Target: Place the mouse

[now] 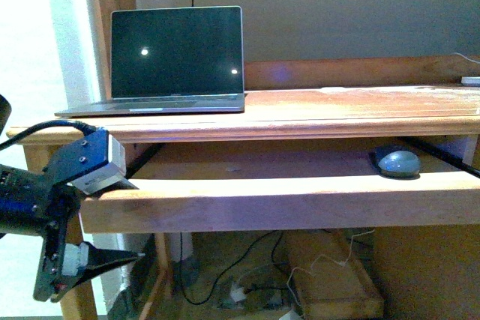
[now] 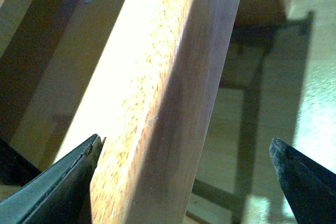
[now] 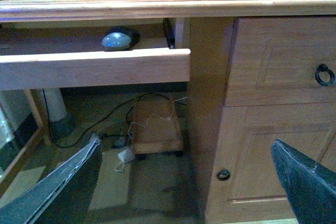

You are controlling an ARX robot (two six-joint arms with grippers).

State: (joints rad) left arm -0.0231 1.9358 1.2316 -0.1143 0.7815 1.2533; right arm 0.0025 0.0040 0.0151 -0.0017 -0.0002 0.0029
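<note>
My left hand [image 1: 114,221] is wide apart around the front board [image 1: 285,204] of the tray [image 1: 262,164], at its left end. My right hand [image 3: 185,145] is apart too, empty. The mouse [image 1: 398,163] sits at the tray's right end. I think I should squeeze straight and move slowly.

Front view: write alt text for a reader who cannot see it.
A dark grey mouse lies at the right end of a wooden pull-out tray under a desktop. The open left gripper straddles the tray's front edge at its left end; a laptop with a dark screen sits on the desktop.
</note>
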